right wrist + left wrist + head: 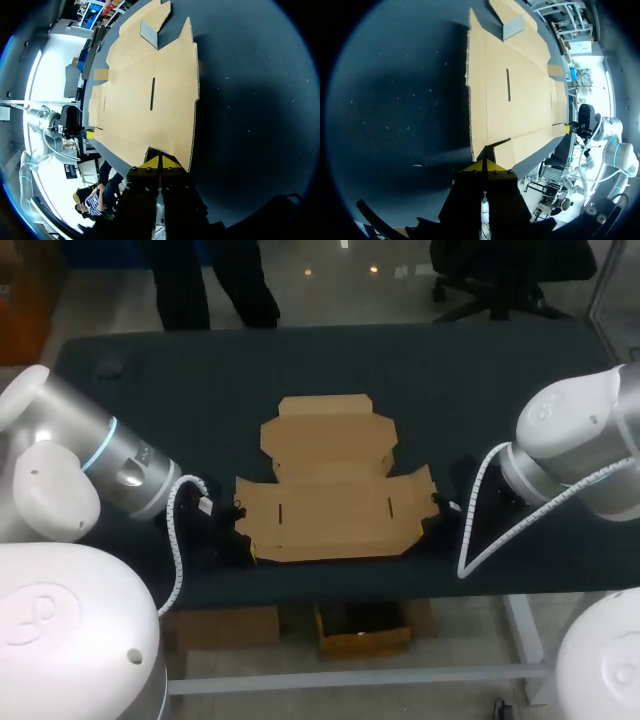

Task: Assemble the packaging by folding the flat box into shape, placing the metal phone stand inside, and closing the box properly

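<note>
Flat box (330,490) (520,100) (145,100): an unfolded brown cardboard blank, lying face-up on the middle of the dark bench (150,390). Broad panel toward the near edge, cut by two short slots (281,512); narrower panel with small side flaps toward the far edge.

Left hand (245,540) (485,166): low on the bench at the blank's near-left corner, at the end of the left arm (110,465) coming in from the left. Yellow tips pressed together and clamped on that corner; corner raised slightly off the bench where gripped, as seen in the left wrist view.

Right hand (437,512) (159,162): at the blank's near-right corner, at the end of the right arm (570,440). Yellow tips likewise together, pinching the cardboard's edge.

Rest of the blank flat against the bench between the two hands.
</note>
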